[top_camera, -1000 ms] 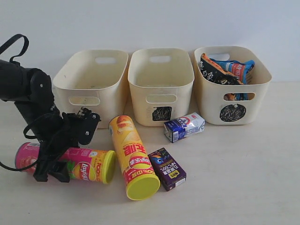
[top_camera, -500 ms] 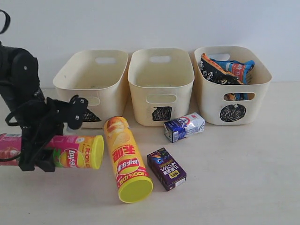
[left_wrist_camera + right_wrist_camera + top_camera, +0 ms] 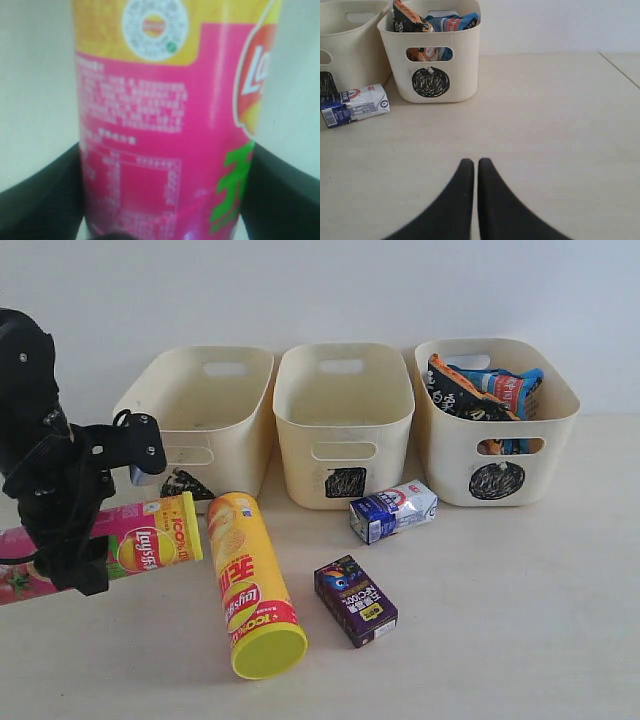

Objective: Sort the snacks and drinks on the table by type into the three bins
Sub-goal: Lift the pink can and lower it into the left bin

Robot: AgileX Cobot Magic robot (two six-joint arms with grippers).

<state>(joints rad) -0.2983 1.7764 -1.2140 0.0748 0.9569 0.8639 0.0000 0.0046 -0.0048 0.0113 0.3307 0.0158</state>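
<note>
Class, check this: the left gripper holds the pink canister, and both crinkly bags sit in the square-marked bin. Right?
Wrong bin: the blue bag and the orange-and-black bag sit in the circle-marked bin, as the exterior view shows. The left gripper does hold the pink canister.

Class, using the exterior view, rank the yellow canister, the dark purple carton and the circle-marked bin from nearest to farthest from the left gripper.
Measured from the left gripper, which grips the pink canister:
1. The yellow canister, lying just to its right.
2. The dark purple carton, mid-table, beyond that canister.
3. The circle-marked bin, far right at the back.
</note>
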